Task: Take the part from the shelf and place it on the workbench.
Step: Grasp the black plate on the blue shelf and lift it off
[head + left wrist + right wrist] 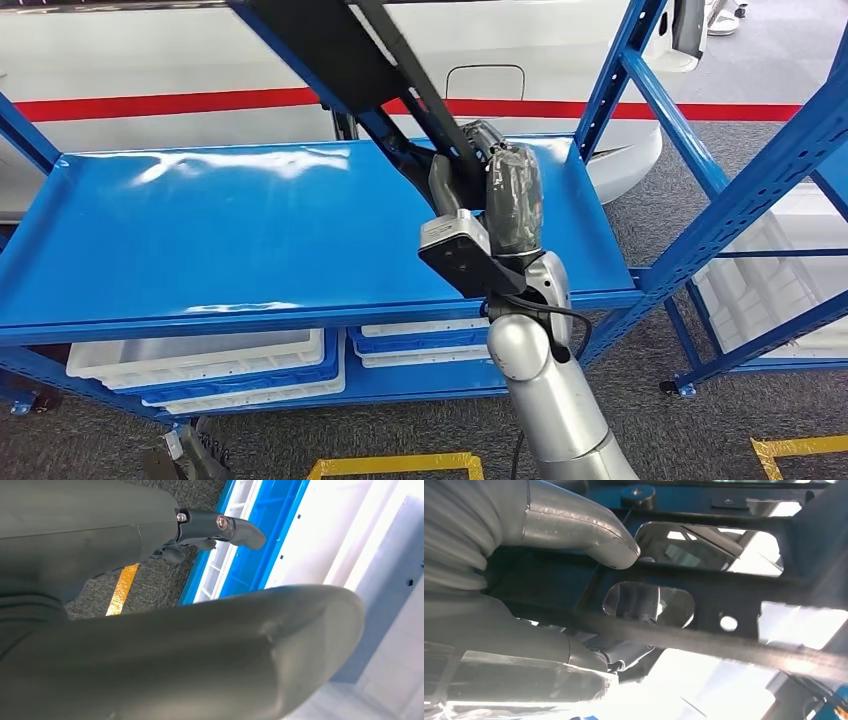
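Note:
The part [335, 55] is a long black metal frame with cut-outs. It slants up from the blue shelf's top level [200, 230] toward the upper left of the head view. My right hand [497, 195] grips its lower end above the right rear of the shelf. In the right wrist view the grey thumb [574, 525] presses on the black frame [724, 580] and the fingers curl under it. My left hand [150, 630] hangs low with nothing in it, one dark finger [220, 527] held straight out.
White and blue bins [200, 360] sit on the shelf's lower level, also seen as bins [260, 545] in the left wrist view. A second blue rack [760, 190] stands to the right. A white body with a red stripe [150, 60] lies behind. Yellow floor tape [400, 465] is below.

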